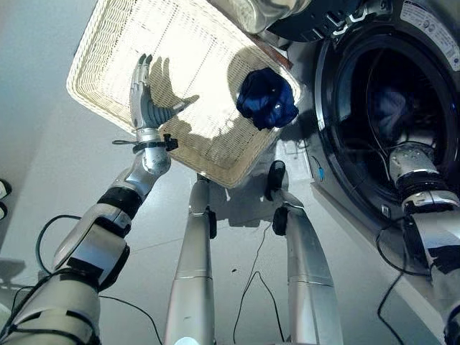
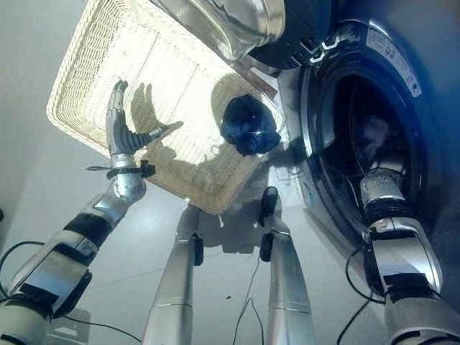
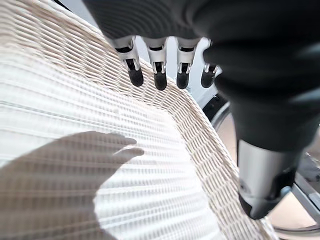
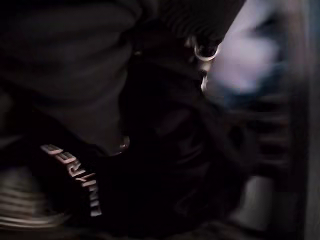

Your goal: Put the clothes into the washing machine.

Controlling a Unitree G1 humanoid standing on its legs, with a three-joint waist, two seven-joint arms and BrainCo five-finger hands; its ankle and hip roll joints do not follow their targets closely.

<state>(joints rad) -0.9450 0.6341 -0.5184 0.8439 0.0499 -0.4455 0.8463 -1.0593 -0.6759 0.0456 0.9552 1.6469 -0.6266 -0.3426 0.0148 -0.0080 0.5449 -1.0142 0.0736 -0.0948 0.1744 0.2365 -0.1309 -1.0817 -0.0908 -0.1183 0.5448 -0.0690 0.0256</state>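
Observation:
A crumpled dark blue cloth lies in the pale wicker basket, near the corner closest to the washing machine. My left hand hovers open over the basket's near side, fingers straight above the weave and well clear of the cloth. My right arm reaches into the machine's dark drum, where the hand is hidden. A pale garment shows deep in the drum. In the right wrist view a dark cloth with white lettering lies close against the hand, with a pale cloth beyond.
The machine's round glass door stands swung open above the basket's far corner. The basket sits on a light grey floor that stretches to its left.

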